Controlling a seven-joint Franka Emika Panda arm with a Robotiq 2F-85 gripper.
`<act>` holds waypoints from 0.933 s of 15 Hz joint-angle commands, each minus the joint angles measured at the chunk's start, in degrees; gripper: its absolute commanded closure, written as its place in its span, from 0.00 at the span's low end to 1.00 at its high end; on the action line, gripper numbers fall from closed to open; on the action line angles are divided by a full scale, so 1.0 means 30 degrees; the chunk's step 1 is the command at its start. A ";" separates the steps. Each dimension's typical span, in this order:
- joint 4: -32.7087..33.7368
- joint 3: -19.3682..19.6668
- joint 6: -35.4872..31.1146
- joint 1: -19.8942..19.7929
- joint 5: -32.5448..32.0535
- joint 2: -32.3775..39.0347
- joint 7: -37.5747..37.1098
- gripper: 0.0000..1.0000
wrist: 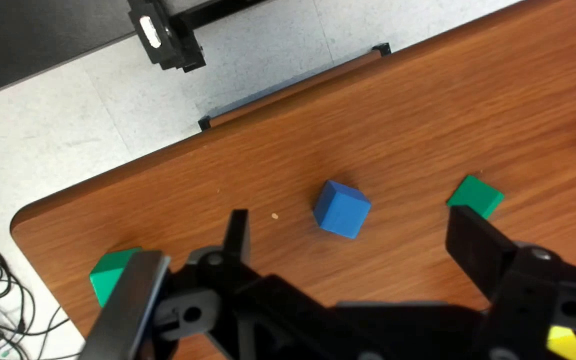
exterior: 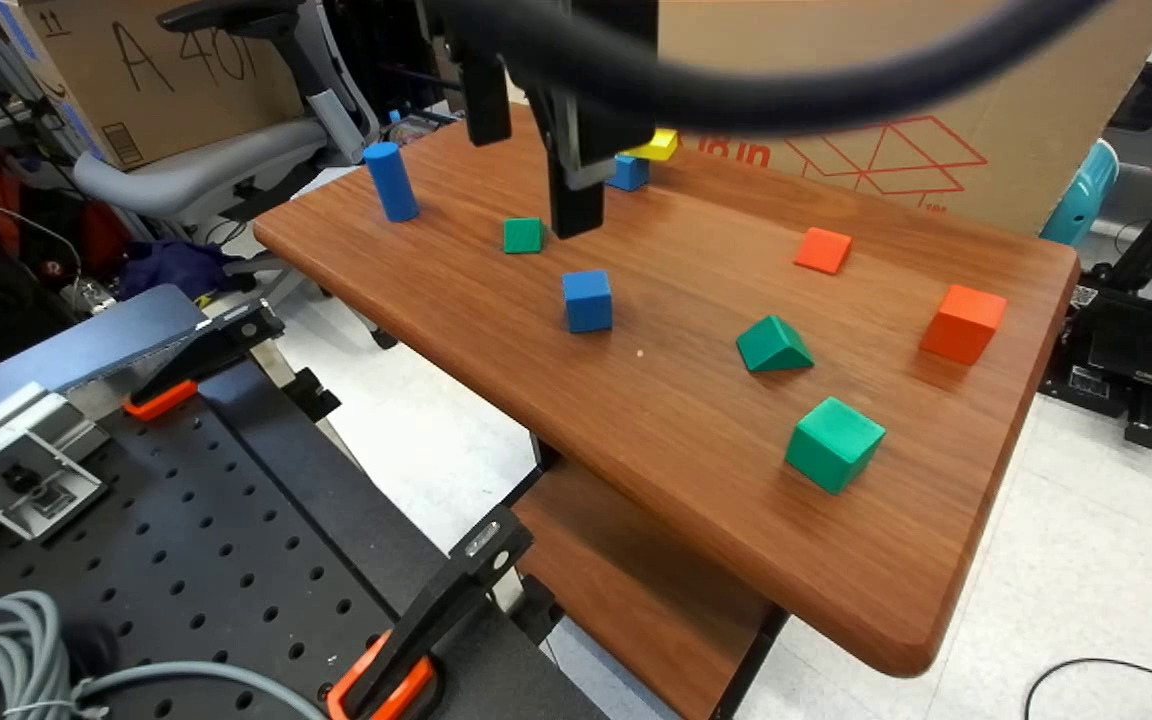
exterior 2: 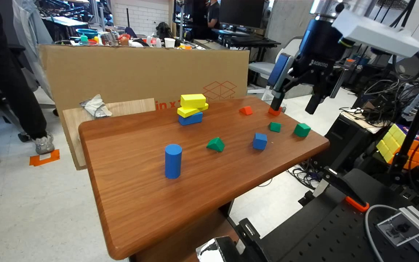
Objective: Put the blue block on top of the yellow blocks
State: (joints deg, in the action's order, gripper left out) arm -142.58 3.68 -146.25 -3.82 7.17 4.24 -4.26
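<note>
The hand (exterior 2: 294,105) hangs in the air over the brown surface (exterior 2: 133,203), its two black fingers (wrist: 238,235) spread wide with only air between them. The surface has wood lines and round corners. The blue block (exterior: 588,302), a small plain cube, sits near the long edge that faces the black bench (exterior: 236,510) with holes, and wood shows all around it, so there is room on every side. Near the other long edge, by the big cardboard (exterior 2: 129,72), two yellow blocks (exterior 2: 193,100) are piled on one blue piece (exterior 2: 190,119), and the two do not line up. One tall round blue post (exterior 2: 173,161) stands up straight, with a wide stretch of wood between it and the short edge nearest to it. That makes three blue things. There are three green ones: a cube (exterior: 834,445) near a corner at the other short edge, and two wedges (exterior 2: 215,144) like little roofs. Two are orange: a box (exterior: 963,323) near that same short edge, and a lower, smaller piece (exterior 2: 246,110). All look smooth, but I cannot tell what they are made of.
</note>
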 commanded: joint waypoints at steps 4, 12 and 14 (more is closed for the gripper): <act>0.2246 0.0039 -0.0975 0.0512 -0.0021 0.3764 -0.3145 0.00; 0.4830 0.0667 -0.0473 0.1573 -0.0613 0.7112 -0.5790 0.00; 0.5265 0.0859 -0.0433 0.1704 -0.0671 0.7631 -0.5984 0.25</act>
State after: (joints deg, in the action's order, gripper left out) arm -129.84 4.55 -148.18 -0.18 6.74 24.35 -19.99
